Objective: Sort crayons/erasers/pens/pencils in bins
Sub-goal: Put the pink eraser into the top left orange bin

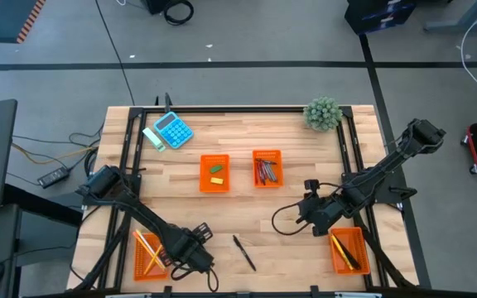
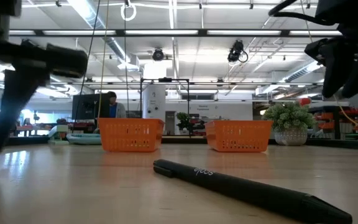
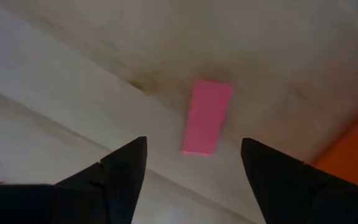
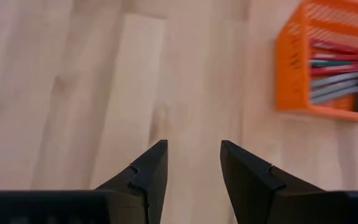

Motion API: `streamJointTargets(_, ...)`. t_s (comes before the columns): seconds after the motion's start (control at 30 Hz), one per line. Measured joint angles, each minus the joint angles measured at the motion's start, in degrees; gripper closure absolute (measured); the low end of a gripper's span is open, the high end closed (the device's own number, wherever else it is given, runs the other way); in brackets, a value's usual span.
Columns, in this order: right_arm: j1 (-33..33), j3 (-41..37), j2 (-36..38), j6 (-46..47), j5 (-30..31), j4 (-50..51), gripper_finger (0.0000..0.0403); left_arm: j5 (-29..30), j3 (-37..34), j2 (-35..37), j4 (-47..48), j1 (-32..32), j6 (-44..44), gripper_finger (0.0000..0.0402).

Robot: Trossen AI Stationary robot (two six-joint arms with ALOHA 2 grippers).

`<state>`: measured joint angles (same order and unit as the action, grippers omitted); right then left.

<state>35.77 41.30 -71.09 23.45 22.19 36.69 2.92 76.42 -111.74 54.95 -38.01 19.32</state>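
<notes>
Left pincer [image 3: 191,171] hangs low at the frame's bottom left, spread wide over the pink eraser [image 3: 206,116] lying loose on the table [image 3: 73,81], orange bin [image 3: 353,155] just beside it.

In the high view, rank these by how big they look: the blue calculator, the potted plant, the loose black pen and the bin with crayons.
1. Bin with crayons: at least as big in area as the next two.
2. Blue calculator and potted plant: alike, can't separate.
3. Black pen: about bin length but very thin, clearly smallest.
</notes>
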Motion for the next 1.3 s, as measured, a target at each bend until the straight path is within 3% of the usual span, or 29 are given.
streamJointTargets(0.53,0.00,0.00,0.00,0.75,1.82,0.04,0.0249,0.09,0.17,-3.45,-1.42,0.51,-1.19,0.0168)
streamJointTargets(1.13,0.00,0.00,0.00,0.34,1.80,0.16,0.0249,-0.43,0.17,-3.56,-1.97,-1.42,-21.53,0.0244)
streamJointTargets(1.3,0.00,0.00,0.00,-0.34,1.77,0.26,0.0249,-0.42,0.17,-3.61,-2.38,-1.67,-21.58,0.0268)
